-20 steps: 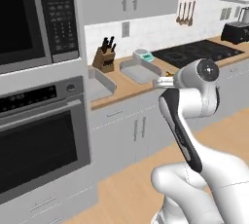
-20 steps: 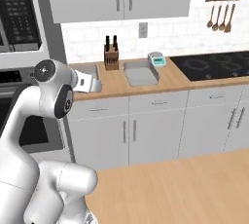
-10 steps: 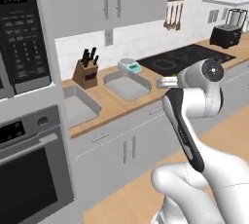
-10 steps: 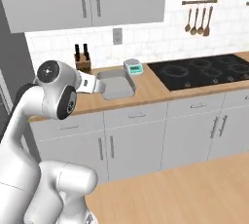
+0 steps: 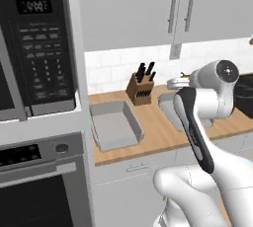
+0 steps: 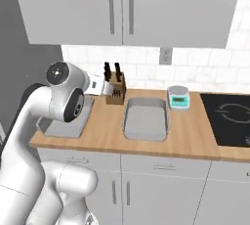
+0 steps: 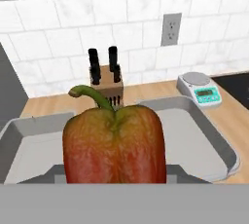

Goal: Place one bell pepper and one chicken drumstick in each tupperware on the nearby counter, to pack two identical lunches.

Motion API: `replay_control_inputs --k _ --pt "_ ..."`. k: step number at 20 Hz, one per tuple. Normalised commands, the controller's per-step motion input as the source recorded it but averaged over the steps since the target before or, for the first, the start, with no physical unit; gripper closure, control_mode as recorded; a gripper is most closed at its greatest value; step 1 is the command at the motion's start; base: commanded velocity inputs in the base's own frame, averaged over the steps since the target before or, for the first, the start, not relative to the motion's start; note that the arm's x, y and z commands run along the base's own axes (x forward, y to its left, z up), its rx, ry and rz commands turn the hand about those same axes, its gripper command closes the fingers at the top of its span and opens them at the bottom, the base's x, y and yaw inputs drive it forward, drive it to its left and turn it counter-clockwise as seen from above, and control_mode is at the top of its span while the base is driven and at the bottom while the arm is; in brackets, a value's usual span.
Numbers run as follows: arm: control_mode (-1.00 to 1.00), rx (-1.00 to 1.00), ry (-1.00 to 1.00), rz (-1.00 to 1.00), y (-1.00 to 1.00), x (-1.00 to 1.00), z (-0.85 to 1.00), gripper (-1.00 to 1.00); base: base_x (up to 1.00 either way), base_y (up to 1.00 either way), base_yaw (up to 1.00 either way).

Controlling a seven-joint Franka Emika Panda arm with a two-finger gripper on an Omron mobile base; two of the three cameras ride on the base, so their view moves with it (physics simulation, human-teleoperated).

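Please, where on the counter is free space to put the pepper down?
Both grey tupperware trays look bare: the left tray near the oven wall, and the right tray between the knife block and the scale. Bare wood lies between the trays. The back, by block and scale, is crowded.

counter (image 6: 195, 136): matt wood grain | bell pepper (image 7: 114, 145): wrinkled skin | backsplash (image 7: 58, 33): white tile
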Motion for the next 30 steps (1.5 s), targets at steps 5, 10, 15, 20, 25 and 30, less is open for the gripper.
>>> replay_control_inputs --k 5,10,15,20,25,30 --pt "1.0 0.0 0.0 0.0 0.0 0.0 0.0 1.0 0.27 -0.63 0.23" --pt "-1.0 0.0 0.08 0.0 -0.18 0.02 -0.25 1.0 0.0 -0.47 0.0" --pt "-1.0 0.0 0.31 0.01 -0.21 0.43 -0.66 1.0 0.0 0.0 0.0" --pt "-1.0 0.0 0.3 0.06 0.0 0.68 -0.7 1.0 0.0 0.0 0.0" --pt "-1.0 0.0 0.19 0.0 -0.21 0.18 -0.49 1.0 0.0 0.0 0.0" --pt "-1.0 0.0 0.01 0.0 -0.27 0.01 -0.41 1.0 0.0 0.0 0.0"
